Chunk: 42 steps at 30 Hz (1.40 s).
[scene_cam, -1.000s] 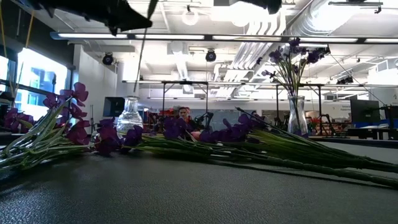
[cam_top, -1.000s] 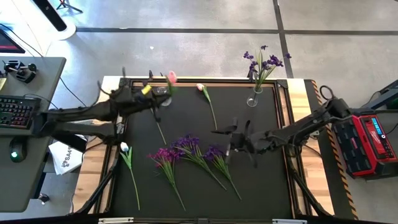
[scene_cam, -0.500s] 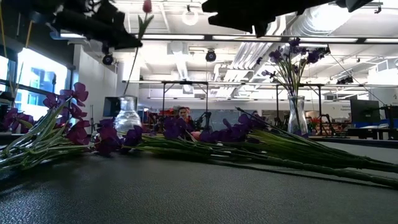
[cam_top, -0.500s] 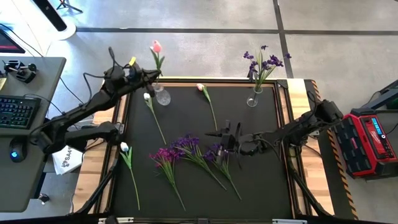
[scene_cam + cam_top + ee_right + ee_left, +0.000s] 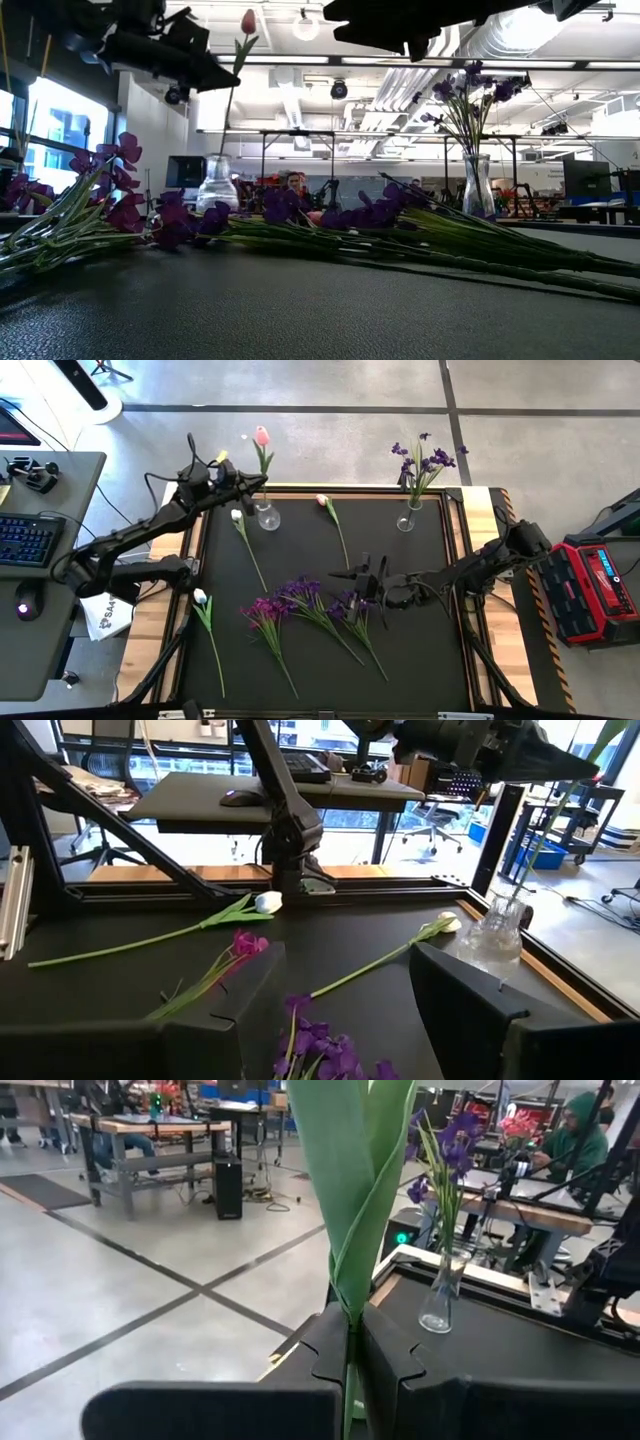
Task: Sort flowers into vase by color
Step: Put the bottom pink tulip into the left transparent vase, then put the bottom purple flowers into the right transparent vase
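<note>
My left gripper [image 5: 242,483] [image 5: 350,1335] is at the table's far left corner, shut on a pink tulip [image 5: 262,436] [image 5: 248,20]. The tulip stands upright, and its stem runs down into the clear vase [image 5: 267,517] [image 5: 217,183]. My right gripper [image 5: 358,582] [image 5: 345,990] hovers open over the purple blooms [image 5: 345,605] [image 5: 320,1050] at mid-table and touches nothing. Two white tulips [image 5: 237,515] [image 5: 200,597], another pink tulip [image 5: 322,501] and more purple blooms [image 5: 268,608] lie flat on the mat. A second vase [image 5: 407,518] [image 5: 477,185] holds purple flowers. My left gripper pinches the pink tulip between its two fingers at the stem where the green leaf [image 5: 348,1295] wraps it, below the bloom. The fingers come level from the table's left, across the stem. The tulip stands upright, its lower end in the vase's neck [image 5: 222,158].
The black mat [image 5: 420,650] has bare room at its near right. Wooden table edges [image 5: 150,630] flank it. A desk with a keyboard [image 5: 25,540] stands left of the table and a red case [image 5: 590,585] right. People sit at benches beyond the far edge [image 5: 580,1130].
My left gripper has swung toward the table's far left corner and turned the pink tulip upright, bloom up, bringing its stem end over and into the clear vase. My right gripper has moved toward the table's left and down, over the purple blooms.
</note>
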Available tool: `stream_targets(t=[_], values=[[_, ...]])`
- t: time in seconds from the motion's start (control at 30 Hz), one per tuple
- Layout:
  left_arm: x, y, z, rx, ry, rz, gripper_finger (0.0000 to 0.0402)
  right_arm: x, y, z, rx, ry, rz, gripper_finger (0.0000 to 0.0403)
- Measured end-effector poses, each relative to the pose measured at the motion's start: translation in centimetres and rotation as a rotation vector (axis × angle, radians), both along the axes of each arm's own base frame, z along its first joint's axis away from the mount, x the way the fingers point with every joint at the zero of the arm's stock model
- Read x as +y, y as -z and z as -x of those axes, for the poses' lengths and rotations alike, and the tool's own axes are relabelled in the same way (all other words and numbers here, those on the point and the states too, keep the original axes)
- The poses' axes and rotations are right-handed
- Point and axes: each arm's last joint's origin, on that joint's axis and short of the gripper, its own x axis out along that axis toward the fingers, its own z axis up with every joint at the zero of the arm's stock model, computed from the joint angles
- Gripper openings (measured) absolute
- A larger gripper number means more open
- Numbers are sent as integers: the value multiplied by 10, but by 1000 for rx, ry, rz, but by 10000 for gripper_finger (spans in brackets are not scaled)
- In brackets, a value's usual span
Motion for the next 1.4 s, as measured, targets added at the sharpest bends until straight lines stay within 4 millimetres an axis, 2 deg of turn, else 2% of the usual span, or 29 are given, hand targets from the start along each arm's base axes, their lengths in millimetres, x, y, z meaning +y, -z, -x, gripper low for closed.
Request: stream_targets(t=[0.3, 0.57, 0.7, 0.9, 1.2, 1.4], values=[[-1, 4, 1, 30, -8, 20, 0, 0, 0, 0, 0, 0, 0, 197], [-4, 32, 7, -11, -87, 65, 0, 0, 0, 0, 0, 0, 0, 197], [-5, 37, 8, -18, -89, 90, 9, 0, 0, 0, -1, 0, 0, 197], [-5, 38, 7, -15, -73, 94, 56, 0, 0, 0, 0, 0, 0, 197], [-6, 46, 8, 95, -64, 93, 163, 0, 0, 0, 0, 0, 0, 197], [-4, 33, 7, 258, -64, 134, 206, 0, 0, 0, 0, 0, 0, 197]])
